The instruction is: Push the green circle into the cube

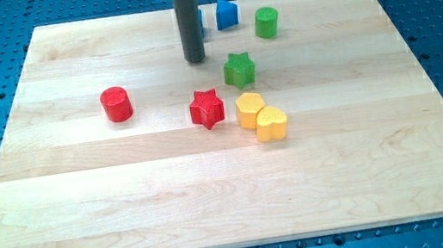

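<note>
**Near the board's top edge: tip not yet behind the green circle**

Across the wooden board, largest first: the dark rod comes down from the view's top, and my tip rests on the wood left of the blue cube and up-left of the green star. There are no jaws to report; the arm ends in this plain rod. A second blue block peeks out from behind the rod, its shape hidden.

The green circle stands near the cube's right, apart from it. Well below lie the red star, a touching yellow hexagon and yellow heart and, to the left, the red cylinder.

My judgement: this is the approach step. My tip sits on the wrong side, so the next move calls for circling round to the circle's right, clear of the green star, then pushing leftward.
</note>
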Robot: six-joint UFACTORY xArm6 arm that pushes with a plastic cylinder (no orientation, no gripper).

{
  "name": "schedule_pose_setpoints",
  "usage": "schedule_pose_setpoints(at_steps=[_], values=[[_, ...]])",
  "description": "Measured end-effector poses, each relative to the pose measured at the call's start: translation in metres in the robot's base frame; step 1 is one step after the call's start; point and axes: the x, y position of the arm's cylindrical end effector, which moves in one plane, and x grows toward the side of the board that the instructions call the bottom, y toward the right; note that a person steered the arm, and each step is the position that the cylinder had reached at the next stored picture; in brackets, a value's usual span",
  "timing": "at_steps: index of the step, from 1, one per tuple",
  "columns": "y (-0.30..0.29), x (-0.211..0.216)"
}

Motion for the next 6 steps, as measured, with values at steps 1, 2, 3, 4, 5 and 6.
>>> schedule_pose_setpoints(at_steps=[1, 2, 3, 4, 5, 6], values=[[0.000, 0.001], [0.037, 0.010], [0.120, 0.004], [0.181, -0.026], [0.180, -0.067], [0.116, -0.029]])
